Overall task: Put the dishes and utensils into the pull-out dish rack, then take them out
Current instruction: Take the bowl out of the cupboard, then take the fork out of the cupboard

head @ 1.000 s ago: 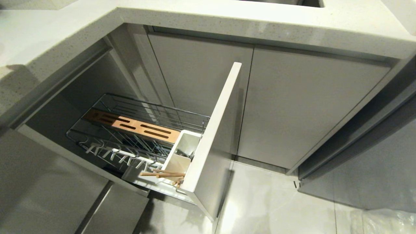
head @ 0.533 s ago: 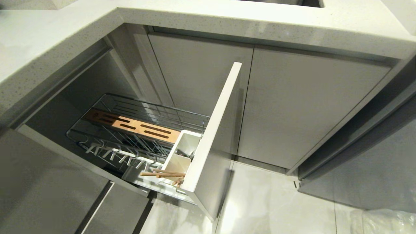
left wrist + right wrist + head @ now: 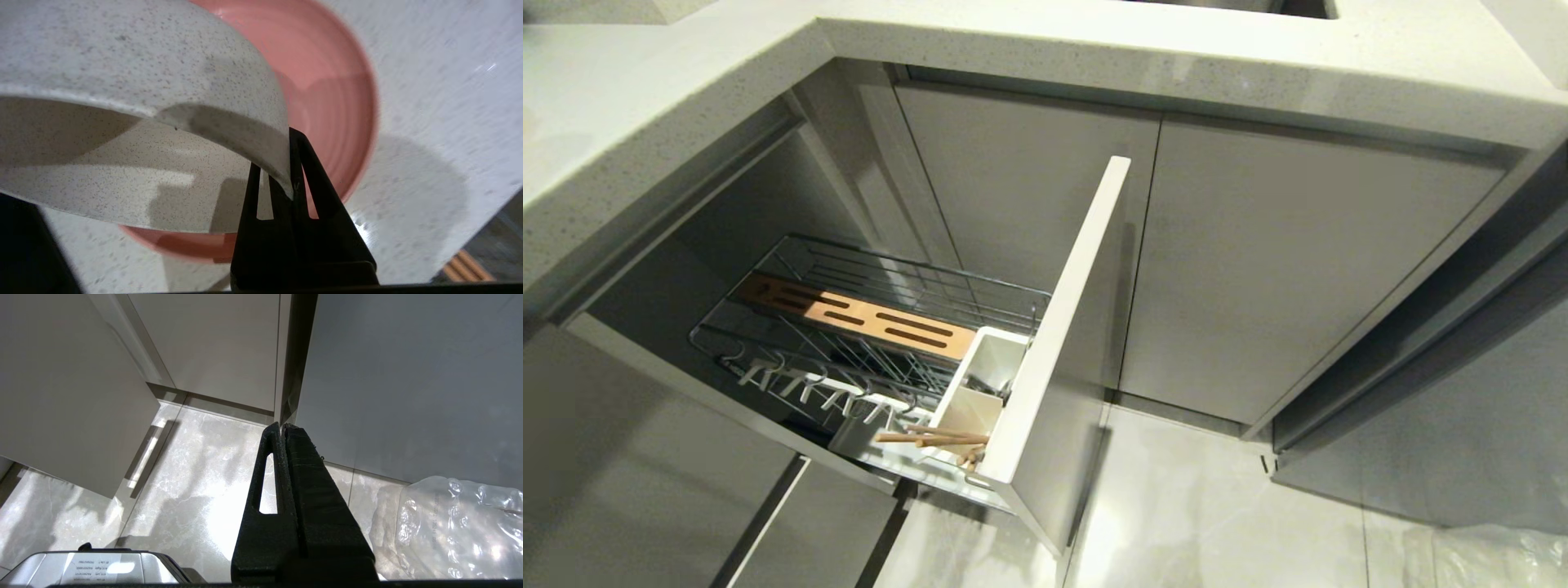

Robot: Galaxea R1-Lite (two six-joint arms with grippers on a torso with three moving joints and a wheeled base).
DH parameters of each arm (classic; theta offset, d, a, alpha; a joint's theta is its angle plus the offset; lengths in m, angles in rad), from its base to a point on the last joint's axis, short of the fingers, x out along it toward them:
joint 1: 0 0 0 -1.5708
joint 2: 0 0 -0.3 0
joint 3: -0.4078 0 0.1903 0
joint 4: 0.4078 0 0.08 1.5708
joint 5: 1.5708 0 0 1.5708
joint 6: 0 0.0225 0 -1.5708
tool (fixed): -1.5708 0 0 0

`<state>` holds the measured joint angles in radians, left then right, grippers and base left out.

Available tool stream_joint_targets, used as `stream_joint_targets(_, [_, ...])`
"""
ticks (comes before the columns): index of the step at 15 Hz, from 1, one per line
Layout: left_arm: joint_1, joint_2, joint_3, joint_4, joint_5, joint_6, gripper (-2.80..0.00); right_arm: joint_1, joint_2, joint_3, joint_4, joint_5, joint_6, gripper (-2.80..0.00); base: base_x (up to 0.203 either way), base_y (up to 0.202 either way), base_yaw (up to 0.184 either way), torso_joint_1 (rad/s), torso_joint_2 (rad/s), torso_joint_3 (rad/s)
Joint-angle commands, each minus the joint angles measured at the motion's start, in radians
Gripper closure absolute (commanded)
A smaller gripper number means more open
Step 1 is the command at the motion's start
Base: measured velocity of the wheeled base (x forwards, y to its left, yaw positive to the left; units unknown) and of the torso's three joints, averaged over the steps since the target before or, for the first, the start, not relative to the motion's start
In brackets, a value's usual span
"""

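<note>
Left wrist view: left gripper (image 3: 286, 179) jaws clamped on cream bowl (image 3: 135, 106) rim, above pink plate (image 3: 327, 81).

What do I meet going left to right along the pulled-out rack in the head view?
Slotted wooden strip → pale wooden chopsticks → white plastic utensil caddy → pale-grey flat front panel → closed plain grey cabinet door.

Only an upside-down, illegible label on the robot base (image 3: 102, 565).
</note>
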<state>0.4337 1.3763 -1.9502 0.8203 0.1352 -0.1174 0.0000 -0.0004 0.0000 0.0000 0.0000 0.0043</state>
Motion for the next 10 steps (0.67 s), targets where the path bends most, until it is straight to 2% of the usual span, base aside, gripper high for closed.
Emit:
stream_joint_targets(1, [0.004,0.012,0.001,0.033,0.012,0.016,0.0,0.0,0.0,0.0,0.0,0.0,0.0,0.0,0.0,0.0,0.0,0.0,0.0,0.0])
stream_joint_targets(4, [0.002,0.007,0.002,0.047,0.018,0.026,0.0,0.0,0.0,0.0,0.0,0.0,0.0,0.0,0.0,0.0,0.0,0.0,0.0,0.0])
stream_joint_targets(6, [0.001,0.008,0.002,0.06,0.017,0.055,0.0,0.0,0.0,0.0,0.0,0.0,0.0,0.0,0.0,0.0,0.0,0.0,0.0,0.0])
stream_joint_targets(10, [0.0,0.01,0.011,0.062,0.017,0.056,0.0,0.0,0.0,0.0,0.0,0.0,0.0,0.0,0.0,0.0,0.0,0.0,0.0,0.0])
